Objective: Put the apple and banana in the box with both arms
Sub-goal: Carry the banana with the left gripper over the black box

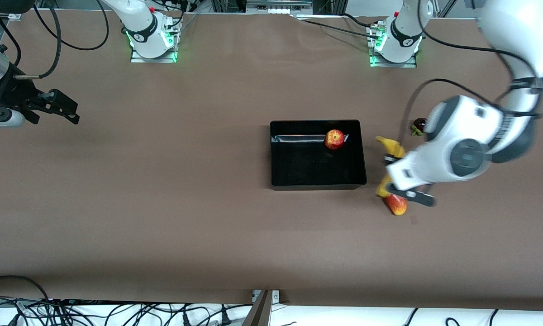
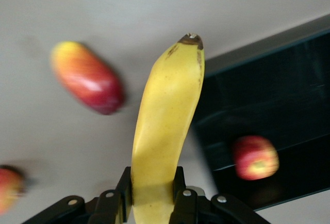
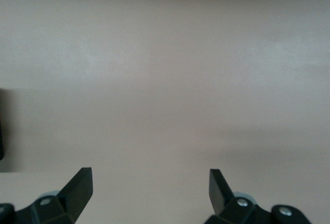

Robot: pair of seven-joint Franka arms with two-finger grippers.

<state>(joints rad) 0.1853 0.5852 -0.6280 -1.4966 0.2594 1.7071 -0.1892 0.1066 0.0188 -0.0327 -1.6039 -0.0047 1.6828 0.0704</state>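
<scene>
Left gripper [image 2: 152, 195], lower centre of its wrist view, clamps the soft, bruisable banana [image 2: 165, 131] around its middle; right gripper [image 3: 150, 190] waits open.

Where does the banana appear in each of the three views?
Front view: the banana shows beside the box, toward the left arm's end, partly hidden by the left claw.
Left wrist view: the banana fills the middle, clamped in the left claw.
Right wrist view: not in it.
Shared landmark: the apple in the box.
</scene>
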